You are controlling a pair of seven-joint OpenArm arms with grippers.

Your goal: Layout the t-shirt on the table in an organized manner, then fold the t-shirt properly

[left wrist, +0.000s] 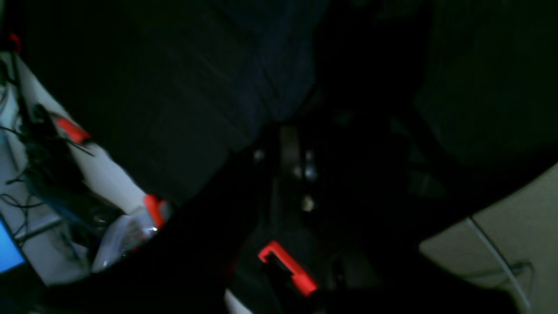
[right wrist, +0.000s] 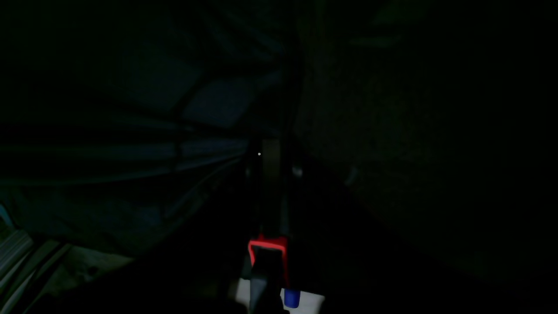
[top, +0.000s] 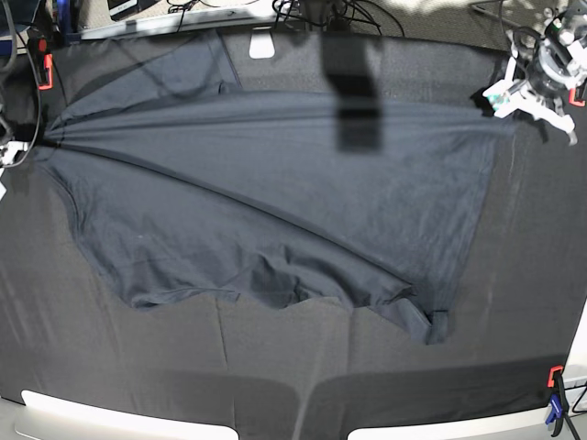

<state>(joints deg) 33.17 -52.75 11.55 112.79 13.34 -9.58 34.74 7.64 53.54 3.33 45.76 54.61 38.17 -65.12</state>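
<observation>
Base view, near edge first: the table (top: pixel 275 385) shows its black cloth, with a clamp (top: pixel 554 376) at the near corner on the view's right. Just beyond, the shirt (top: pixel 275 183) lies spread wide across the middle, its near edge rumpled and curling into a bunched corner at the lower right. Moving back, the fabric pulls taut in long creases that run to a point at the view's left edge. That's where the right gripper (right wrist: pixel 267 152) sits; its wrist view is very dark, but pleats fan out from the closed fingers, which are clamped on the shirt. Far right now: the left gripper (top: pixel 527 96) hovers over the back corner, its white fingers (top: pixel 502 96) closed. The shirt's far corner is held in them, pulled taut.
</observation>
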